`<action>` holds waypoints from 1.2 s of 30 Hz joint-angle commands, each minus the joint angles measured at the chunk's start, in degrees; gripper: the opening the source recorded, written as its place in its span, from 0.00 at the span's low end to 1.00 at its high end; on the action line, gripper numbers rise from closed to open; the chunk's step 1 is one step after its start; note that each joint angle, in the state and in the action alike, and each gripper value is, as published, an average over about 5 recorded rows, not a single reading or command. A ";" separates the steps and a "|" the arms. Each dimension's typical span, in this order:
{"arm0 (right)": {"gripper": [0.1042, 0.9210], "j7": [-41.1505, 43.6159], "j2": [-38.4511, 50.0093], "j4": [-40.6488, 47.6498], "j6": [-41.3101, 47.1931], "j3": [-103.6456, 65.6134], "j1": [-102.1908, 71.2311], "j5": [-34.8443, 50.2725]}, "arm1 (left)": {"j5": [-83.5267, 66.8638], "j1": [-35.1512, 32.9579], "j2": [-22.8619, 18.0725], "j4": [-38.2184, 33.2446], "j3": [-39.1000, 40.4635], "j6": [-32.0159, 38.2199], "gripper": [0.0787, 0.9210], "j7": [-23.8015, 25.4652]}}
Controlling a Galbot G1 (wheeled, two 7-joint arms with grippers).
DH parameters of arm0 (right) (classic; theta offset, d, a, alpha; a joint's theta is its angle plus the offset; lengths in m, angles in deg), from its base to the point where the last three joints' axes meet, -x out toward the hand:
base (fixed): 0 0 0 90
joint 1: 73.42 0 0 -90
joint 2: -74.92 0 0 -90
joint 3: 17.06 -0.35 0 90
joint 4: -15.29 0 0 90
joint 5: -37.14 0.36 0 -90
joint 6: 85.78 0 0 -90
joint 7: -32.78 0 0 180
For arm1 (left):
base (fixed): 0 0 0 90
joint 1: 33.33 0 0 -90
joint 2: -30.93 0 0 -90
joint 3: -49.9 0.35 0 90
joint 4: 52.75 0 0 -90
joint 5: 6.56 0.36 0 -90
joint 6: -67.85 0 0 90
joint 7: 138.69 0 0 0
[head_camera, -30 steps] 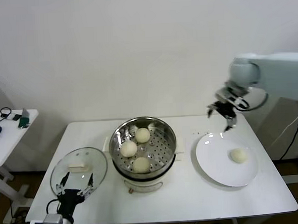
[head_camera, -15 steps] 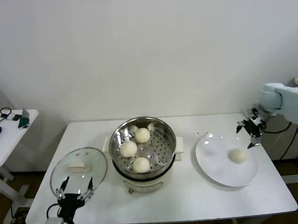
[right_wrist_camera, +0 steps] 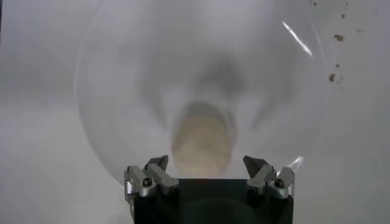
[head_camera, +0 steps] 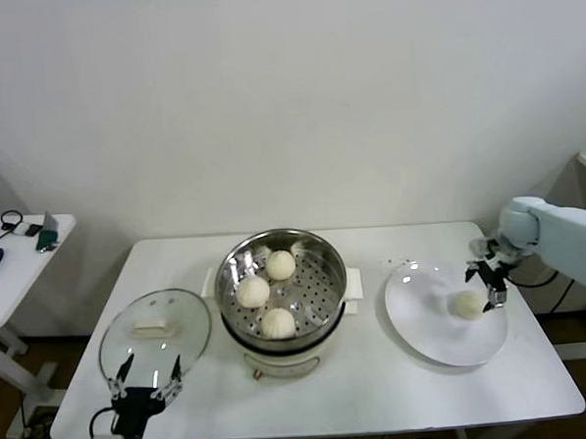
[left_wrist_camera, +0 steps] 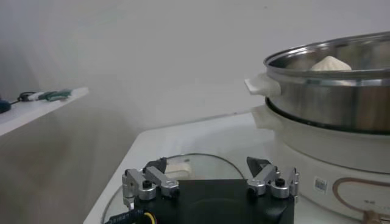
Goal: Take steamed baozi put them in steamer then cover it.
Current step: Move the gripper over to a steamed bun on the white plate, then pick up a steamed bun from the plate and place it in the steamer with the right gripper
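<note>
Pale blue-white right arm (head_camera: 559, 237); black claws, silver screwed fingertips (right_wrist_camera: 146, 180).

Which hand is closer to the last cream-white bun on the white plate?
Right. The right hand hovers open right over the bun; the left hand sits by the glass lid.

No words or numbers can be read here. The white base of the steamer (left_wrist_camera: 341, 152) has a small square sticker, maybe a code, and a curved brown line beside it, but both are too small and blurry to make out. Nothing else in the views shows any writing.
</note>
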 commanded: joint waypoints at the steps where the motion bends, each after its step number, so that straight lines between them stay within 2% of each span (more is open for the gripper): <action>1: 0.88 -0.59 -1.74 4.26 0.28 -5.22 -6.20 -1.36 | 0.15 -0.19 0.00 0.00 0.05 0.01 0.88 0.01; 9: 0.87 -0.63 -2.35 4.72 -0.02 -5.45 -5.67 -1.64 | 0.25 -0.21 0.10 -0.22 0.06 -0.07 0.88 0.02; 17: 0.73 0.23 -0.18 0.40 0.12 -1.78 0.45 0.27 | 0.07 -0.14 0.12 -0.38 0.01 -0.03 0.88 0.00; 23: 0.70 0.67 1.22 -11.92 3.61 14.43 21.91 13.54 | -0.21 0.10 0.46 -0.25 0.04 -0.04 0.88 0.00; 29: 0.70 1.77 -3.79 -25.72 8.22 29.30 49.09 27.64 | -0.42 0.44 0.73 -0.61 0.43 -0.15 0.88 0.05; 36: 0.70 -2.50 -9.20 -38.50 16.27 23.23 55.66 39.91 | -0.62 0.53 1.03 -1.38 0.77 -0.35 0.88 0.16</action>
